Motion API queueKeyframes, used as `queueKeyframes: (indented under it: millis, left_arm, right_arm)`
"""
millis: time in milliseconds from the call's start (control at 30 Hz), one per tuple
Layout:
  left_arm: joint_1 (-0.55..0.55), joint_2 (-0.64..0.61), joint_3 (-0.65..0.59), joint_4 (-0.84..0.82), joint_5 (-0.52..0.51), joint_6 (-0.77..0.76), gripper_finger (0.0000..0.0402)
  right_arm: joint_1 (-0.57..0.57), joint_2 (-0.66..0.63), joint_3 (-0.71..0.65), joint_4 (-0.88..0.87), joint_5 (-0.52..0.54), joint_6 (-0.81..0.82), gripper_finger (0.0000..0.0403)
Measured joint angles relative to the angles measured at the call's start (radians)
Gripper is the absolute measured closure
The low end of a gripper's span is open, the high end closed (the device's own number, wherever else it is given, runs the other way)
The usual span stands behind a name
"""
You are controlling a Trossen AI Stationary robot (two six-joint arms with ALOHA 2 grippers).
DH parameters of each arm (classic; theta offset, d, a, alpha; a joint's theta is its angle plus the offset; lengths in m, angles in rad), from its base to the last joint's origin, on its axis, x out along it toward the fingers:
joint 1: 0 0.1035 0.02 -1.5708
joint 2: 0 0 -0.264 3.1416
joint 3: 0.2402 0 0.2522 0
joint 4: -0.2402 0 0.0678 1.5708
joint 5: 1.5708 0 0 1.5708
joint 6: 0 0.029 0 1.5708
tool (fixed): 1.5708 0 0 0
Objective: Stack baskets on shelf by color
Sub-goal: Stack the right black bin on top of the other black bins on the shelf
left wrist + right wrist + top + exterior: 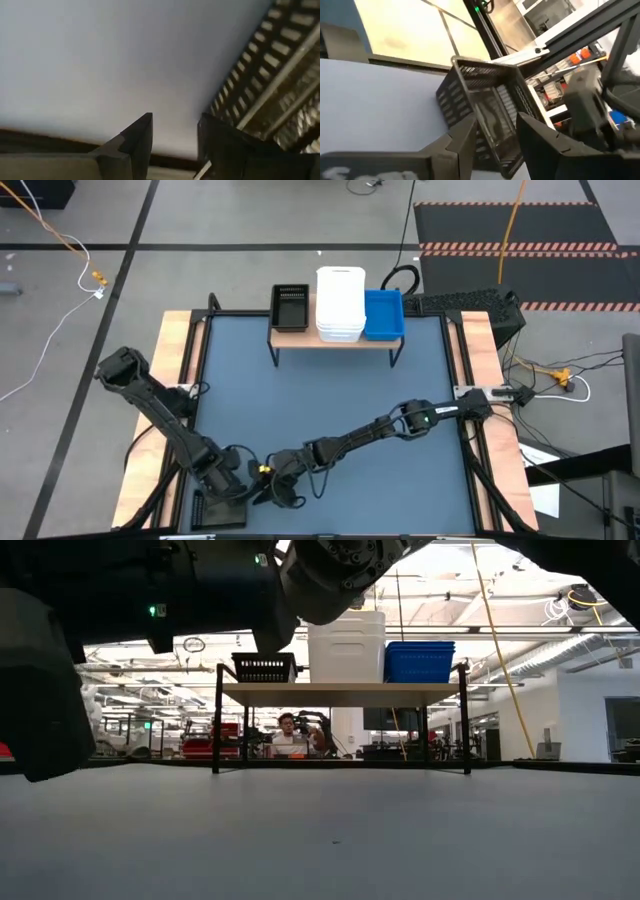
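The light-wood shelf [335, 335] [340, 693] stands at the mat's far edge. It bears one black basket [290, 307] on its left, a white stack [340, 305] in the middle and a blue stack [384, 315] on the right. Another black mesh basket [222, 508] [485, 95] sits at the mat's near-left corner. My right gripper [272, 485] [495, 145] is part open at it. My left gripper [245, 480] [175, 140] is open just beside it. The basket's perforated side [280, 65] runs past one left finger; whether they touch, I cannot tell. My right gripper is part open at the black basket's near end [492, 142], which passes between the two fingers. One finger [462, 137] lies outside the perforated side wall, the other [535, 140] toward the inside. The fingers come slanting down from the table's right. The basket sits tilted, its open top turned toward the wrist.
The blue-grey mat [330, 410] [320, 830] lies bare between the shelf and the grippers. Wooden table borders [178, 360] flank it. Both arms crowd the near-left corner, and the right arm crosses the mat's near half. A person shows in the room behind the shelf [290, 730].
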Motion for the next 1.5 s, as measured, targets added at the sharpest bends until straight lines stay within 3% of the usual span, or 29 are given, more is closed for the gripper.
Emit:
queueKeyframes:
  millis: [133,300,533,733,933,1000,1200,1400,1500]
  left_arm:
    - [-0.052,0.000,0.000,0.006,0.090,-0.097,0.0232]
    - [-0.090,0.000,0.000,0.022,0.101,-0.142,0.0232]
    - [-0.024,0.000,0.000,0.071,-0.110,-0.029,0.0232]
    - [0.039,-0.001,-0.002,0.121,-0.246,0.013,0.0232]
    - [0.094,-0.001,-0.002,0.114,-0.447,0.149,0.0232]
    - [0.125,0.000,-0.002,0.118,-0.495,0.197,0.0232]
    - [0.173,-0.026,0.003,0.126,-0.591,0.271,0.0232]
    - [0.182,-0.075,0.003,0.050,-0.614,0.248,0.0232]
    - [0.169,-0.116,0.003,-0.017,-0.602,0.184,0.0232]
  right_arm:
    - [-0.002,0.000,0.000,0.001,-0.023,-0.005,0.0268]
    - [-0.001,0.000,0.000,0.005,-0.051,-0.017,0.0268]
    - [-0.001,0.000,0.000,-0.027,-0.052,-0.023,0.0268]
    - [0.006,-0.010,0.002,-0.166,-0.031,0.126,0.0268]
    - [0.031,-0.040,-0.003,-0.341,0.071,0.055,0.0268]
    - [0.046,-0.075,-0.003,-0.376,0.162,-0.010,0.0268]
    - [0.061,-0.149,0.002,-0.530,0.271,-0.036,0.0268]
    - [0.040,-0.158,-0.001,-0.562,0.267,-0.009,0.0268]
    - [0.032,-0.159,-0.029,-0.530,0.182,-0.009,0.0268]
